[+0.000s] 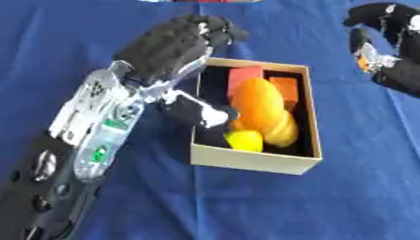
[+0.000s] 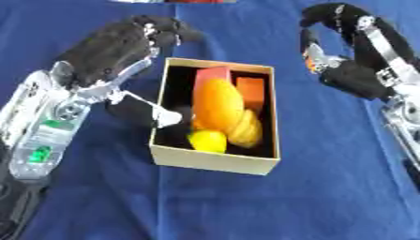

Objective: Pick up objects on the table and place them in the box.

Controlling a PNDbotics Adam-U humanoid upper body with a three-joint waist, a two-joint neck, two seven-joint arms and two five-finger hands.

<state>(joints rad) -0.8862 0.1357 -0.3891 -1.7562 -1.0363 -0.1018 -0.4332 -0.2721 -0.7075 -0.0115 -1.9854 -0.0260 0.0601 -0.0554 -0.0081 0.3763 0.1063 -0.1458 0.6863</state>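
An open cardboard box stands on the blue cloth. Inside it lie a red block, an orange block, a large orange fruit and a small yellow fruit. My left hand hovers over the box's left wall, palm down with relaxed fingers. Its thumb reaches over the wall into the box beside the fruit and holds nothing. My right hand hangs to the upper right of the box, fingers curled. A small orange spot shows on its thumb.
The blue cloth covers the whole table around the box. My left forearm crosses the lower left corner. A red and white strip shows at the far edge.
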